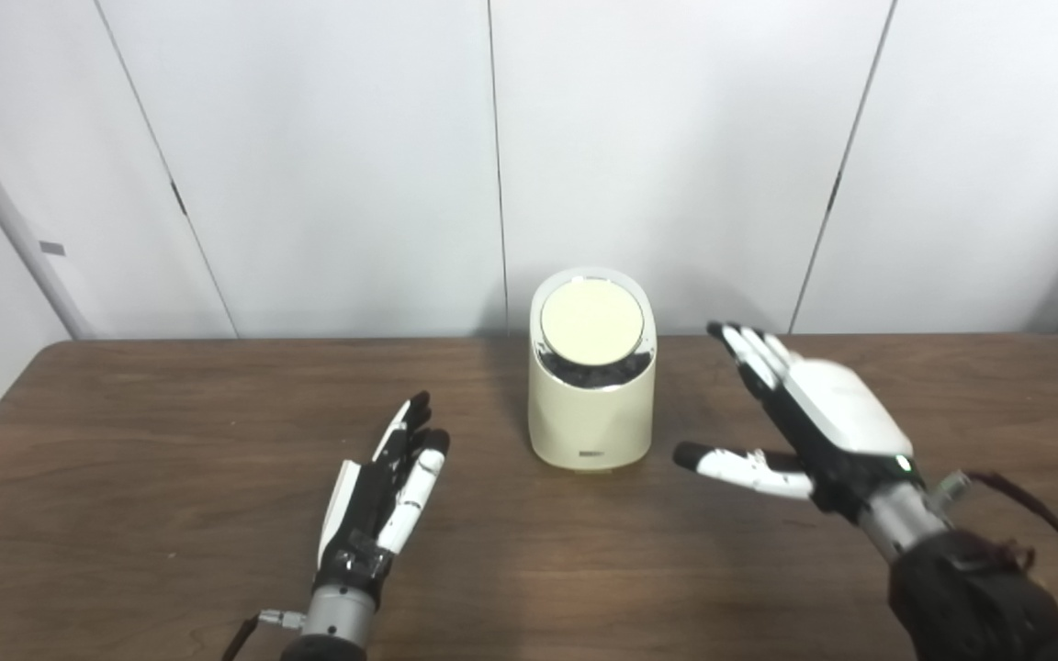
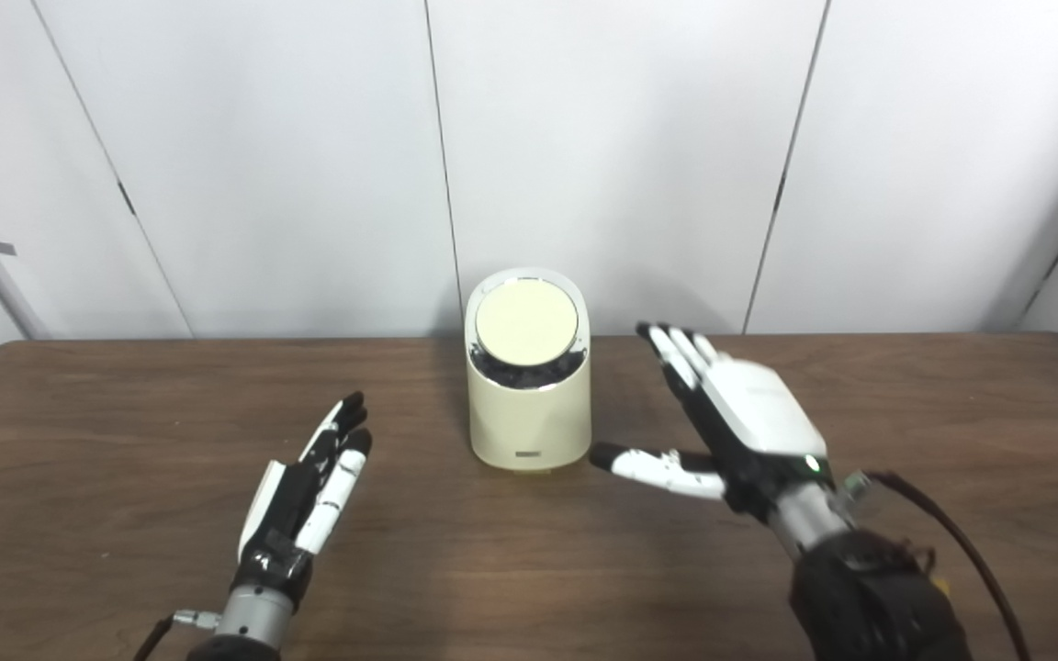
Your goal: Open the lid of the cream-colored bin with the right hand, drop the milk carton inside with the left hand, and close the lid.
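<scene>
- Sitting at 12 o'clock on table point(image 1: 171, 551): cream-colored bin point(image 1: 591, 418), lid point(image 1: 591, 321) down, contents hidden.
- Hovering at 3 o'clock of bin: right hand point(image 1: 809, 418), fingers spread, holding nothing, not touching.
- Resting at 8 o'clock of bin: left hand point(image 1: 382, 496), fingers straight, empty.
- Missing from both views: milk carton.
- Risking: bin tipping or sliding backward if lid pushed off-centre; nothing to drop without carton.

At the centre of the frame the bin point(image 1: 591, 418) is cream, its round lid point(image 1: 591, 321) a paler yellow-cream ringed in shiny silver with a dark band below. The table point(image 1: 125, 477) is dark brown with wood grain. Both the left hand point(image 1: 382, 500) and right hand point(image 1: 814, 422) are black and white. The wall point(image 1: 309, 138) is plain white.
</scene>
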`<state>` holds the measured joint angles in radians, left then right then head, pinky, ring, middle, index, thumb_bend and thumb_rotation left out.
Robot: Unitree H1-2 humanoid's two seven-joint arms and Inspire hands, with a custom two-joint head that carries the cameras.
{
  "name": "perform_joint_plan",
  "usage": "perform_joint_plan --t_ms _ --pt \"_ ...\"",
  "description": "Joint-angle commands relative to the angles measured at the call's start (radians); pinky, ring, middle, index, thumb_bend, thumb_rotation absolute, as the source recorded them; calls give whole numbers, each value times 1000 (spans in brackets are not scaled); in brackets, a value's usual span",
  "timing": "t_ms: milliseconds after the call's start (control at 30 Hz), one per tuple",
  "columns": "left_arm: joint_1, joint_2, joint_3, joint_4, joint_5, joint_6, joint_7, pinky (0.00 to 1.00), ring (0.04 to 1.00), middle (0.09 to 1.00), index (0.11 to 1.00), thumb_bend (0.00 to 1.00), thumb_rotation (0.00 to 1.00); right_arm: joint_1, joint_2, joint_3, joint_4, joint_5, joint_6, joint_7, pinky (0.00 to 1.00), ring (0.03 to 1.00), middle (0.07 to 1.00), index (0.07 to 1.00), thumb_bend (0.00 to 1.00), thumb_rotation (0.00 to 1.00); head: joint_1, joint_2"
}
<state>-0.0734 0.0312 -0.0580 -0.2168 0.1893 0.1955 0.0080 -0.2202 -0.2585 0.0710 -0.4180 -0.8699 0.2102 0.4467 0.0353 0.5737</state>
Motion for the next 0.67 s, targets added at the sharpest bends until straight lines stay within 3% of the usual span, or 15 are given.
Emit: perform_joint_plan --t_ms 0,233,467,633 --pt "-12 9 0 -29 -13 -22 -11 900 932 961 999 551 888 -1 -4 -37 -18 81 11 -30 929 1000 1000 1000 610 995 0 1" --pt "32 38 14 -69 -50 -10 -41 918 949 973 990 509 876 75 -5 -62 -19 211 44 -42 898 1000 1000 1000 600 978 1 7" --pt "107 44 45 -114 -102 -1 -53 942 962 974 988 486 889 146 10 -66 11 324 -13 -143 887 983 1000 1000 538 914 -8 12" --pt "161 42 68 -120 -128 -32 -47 967 965 972 996 493 886 203 24 -75 41 377 -44 -220 869 950 998 1000 557 973 -14 15"
